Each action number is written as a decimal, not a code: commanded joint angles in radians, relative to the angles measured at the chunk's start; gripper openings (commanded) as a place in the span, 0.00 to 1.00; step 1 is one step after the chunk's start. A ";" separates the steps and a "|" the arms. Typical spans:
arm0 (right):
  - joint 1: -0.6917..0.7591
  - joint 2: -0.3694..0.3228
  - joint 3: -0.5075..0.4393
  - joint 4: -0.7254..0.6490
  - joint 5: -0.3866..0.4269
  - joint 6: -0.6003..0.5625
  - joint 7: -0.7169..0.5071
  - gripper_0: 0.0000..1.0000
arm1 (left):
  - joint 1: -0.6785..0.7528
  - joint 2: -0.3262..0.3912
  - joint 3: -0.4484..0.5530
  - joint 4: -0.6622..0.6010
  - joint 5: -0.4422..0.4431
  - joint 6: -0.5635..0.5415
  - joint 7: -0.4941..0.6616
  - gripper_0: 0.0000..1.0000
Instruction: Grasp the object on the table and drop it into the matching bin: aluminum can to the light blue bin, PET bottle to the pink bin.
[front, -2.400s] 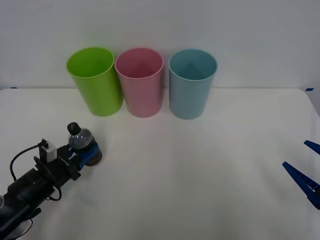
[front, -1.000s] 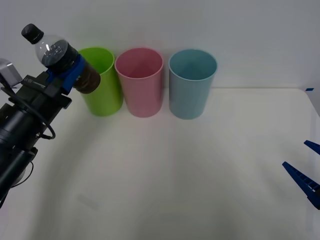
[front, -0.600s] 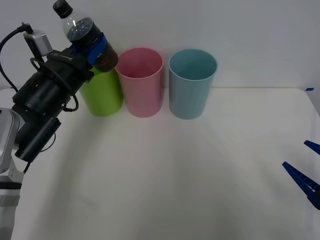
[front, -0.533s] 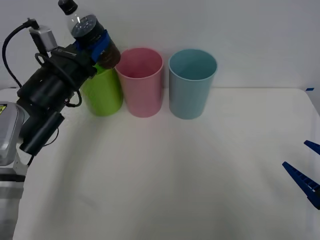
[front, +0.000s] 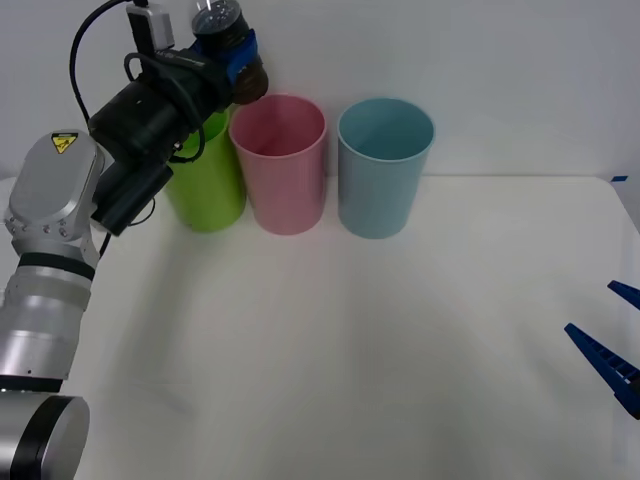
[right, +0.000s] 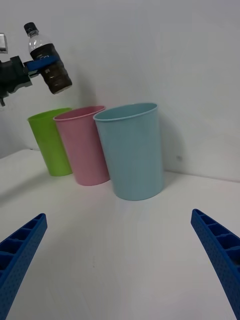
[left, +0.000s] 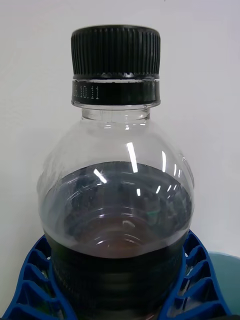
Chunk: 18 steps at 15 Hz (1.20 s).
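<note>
White table (front: 350, 340) below, the left gripper (front: 232, 62) clamps the PET bottle (front: 222, 30) aloft beside the pink bin (front: 280, 170); the right gripper (right: 120, 260) waits, fingers wide.

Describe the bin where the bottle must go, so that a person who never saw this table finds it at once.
At the far edge of the white table, against the wall, three tall round bins stand in a row. The pink bin is the middle one, between the lime green bin and the light blue bin, beside the bottle held in the left gripper.
</note>
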 joint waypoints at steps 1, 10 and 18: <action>0.000 0.000 0.000 0.000 0.000 0.000 0.000 1.00 | -0.039 -0.005 0.000 0.032 -0.024 0.000 -0.005 0.00; 0.000 0.000 0.000 0.000 0.000 0.000 0.000 1.00 | -0.047 -0.026 -0.019 0.040 -0.060 0.005 -0.011 0.00; 0.000 0.000 0.000 0.000 0.000 0.000 0.000 1.00 | -0.045 -0.026 -0.034 0.040 -0.038 0.005 -0.011 1.00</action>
